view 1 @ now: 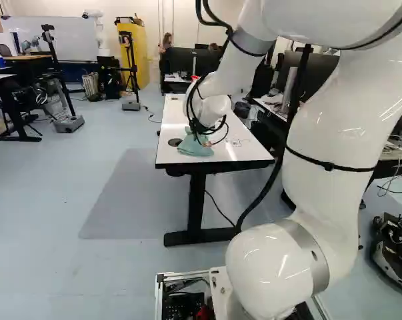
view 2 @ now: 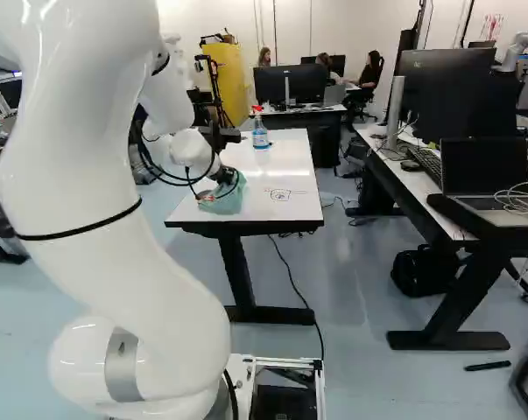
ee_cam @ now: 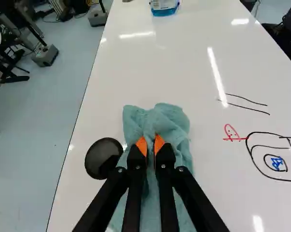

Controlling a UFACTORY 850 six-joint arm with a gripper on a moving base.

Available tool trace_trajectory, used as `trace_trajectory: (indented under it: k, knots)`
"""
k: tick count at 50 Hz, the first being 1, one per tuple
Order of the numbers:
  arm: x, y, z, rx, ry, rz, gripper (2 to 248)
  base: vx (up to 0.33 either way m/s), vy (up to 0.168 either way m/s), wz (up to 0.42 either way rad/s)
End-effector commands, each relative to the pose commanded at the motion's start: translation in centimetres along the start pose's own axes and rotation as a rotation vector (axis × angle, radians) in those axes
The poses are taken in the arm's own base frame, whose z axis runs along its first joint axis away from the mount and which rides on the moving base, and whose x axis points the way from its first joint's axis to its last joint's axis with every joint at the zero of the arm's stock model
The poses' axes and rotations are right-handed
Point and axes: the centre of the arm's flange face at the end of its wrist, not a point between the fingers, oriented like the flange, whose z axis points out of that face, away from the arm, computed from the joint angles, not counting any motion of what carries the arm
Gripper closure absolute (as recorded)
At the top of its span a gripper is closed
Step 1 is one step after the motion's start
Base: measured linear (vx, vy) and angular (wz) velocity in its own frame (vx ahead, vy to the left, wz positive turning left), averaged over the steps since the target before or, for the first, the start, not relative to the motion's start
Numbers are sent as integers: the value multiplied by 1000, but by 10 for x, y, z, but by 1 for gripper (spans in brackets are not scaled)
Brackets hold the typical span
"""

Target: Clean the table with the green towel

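Green towel [ee_cam: 167,121] pinched between nearly closed fingers, we hold it with our gripper [view 2: 221,178] by the table's [ee_cam: 135,63] near edge, between black grommet [ee_cam: 102,158] and marker drawings [ee_cam: 276,163]; a spray bottle [view 2: 260,133] stands beyond.

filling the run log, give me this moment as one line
gripper: shut on green towel | towel: on table, beside black disc | marker drawing: not wiped off | bottle: farther ahead

The arm [view 2: 88,157] reaches ahead, gripper [view 2: 221,178] angled down, fingers [ee_cam: 136,159] pinched.

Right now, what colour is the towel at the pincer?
Pale blue-green towel; wrist view shows it best.
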Motion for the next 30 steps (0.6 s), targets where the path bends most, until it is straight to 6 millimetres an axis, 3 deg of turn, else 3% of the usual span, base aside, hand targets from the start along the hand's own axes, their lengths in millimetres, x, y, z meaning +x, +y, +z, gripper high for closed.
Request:
trace_trajectory:
  k: [30]
  knots:
    - [38,36,21,-54,44,54,212,0,0,0]
